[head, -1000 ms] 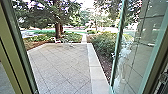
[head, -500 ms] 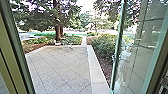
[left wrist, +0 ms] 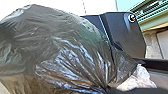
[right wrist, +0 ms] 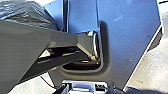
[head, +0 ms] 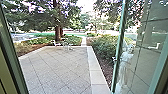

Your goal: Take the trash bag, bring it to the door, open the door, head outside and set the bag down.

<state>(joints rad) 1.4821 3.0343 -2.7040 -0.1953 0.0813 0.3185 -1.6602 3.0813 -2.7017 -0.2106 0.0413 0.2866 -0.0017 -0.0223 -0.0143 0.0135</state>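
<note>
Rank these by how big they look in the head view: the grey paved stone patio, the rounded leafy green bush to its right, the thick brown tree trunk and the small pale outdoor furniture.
1. Patio
2. Bush
3. Tree trunk
4. Outdoor furniture

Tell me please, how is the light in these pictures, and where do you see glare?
Head view: the sky is washed out, purple fringes edge the leaves, and a pale shape, perhaps a reflection, shows in the glass. Left wrist view: bright streaks on the trash bag. Right wrist view: bluish sheen on the robot's plate.
</note>
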